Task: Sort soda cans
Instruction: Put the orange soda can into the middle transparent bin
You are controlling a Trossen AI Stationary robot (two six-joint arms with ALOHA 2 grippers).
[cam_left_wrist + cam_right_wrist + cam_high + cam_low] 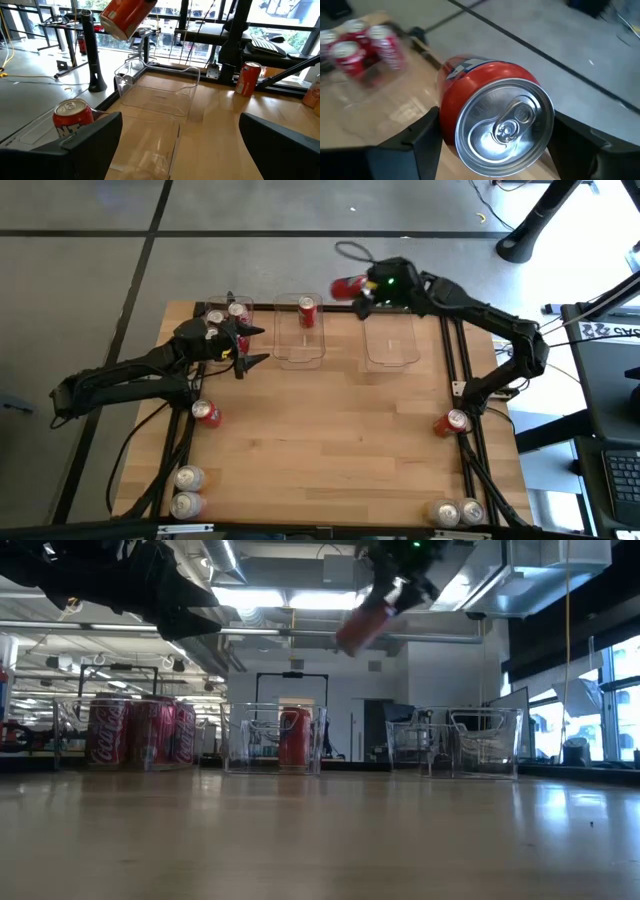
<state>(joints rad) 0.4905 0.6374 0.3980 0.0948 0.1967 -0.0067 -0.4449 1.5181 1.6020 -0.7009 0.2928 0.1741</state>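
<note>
My right gripper [360, 292] is shut on a red soda can [346, 286], high over the table's far edge between the middle bin [300, 345] and the right bin [391, 342]. One red can [307, 312] stands in the middle bin, and several red cans [226, 315] stand in the left bin. My left gripper [263, 345] hangs open beside the left bin, with nothing between its fingers [95, 140]. In the left wrist view the held can [125, 15] shows above the right bin [160, 95]. My right gripper pinches the red can's body between its two fingers [417, 142], on opposite sides [447, 115] near the silver top end. The can lies along the fingers, its top [505, 125] facing the wrist. It is lifted clear and tilted [362, 622], bottom end slanting down.
Loose cans lie on the table: one red near the left edge [207, 413], two silver at the near left corner [187, 490], one red near the right edge [452, 422], two silver at the near right corner [457, 512]. The wooden middle [330, 440] is bare.
</note>
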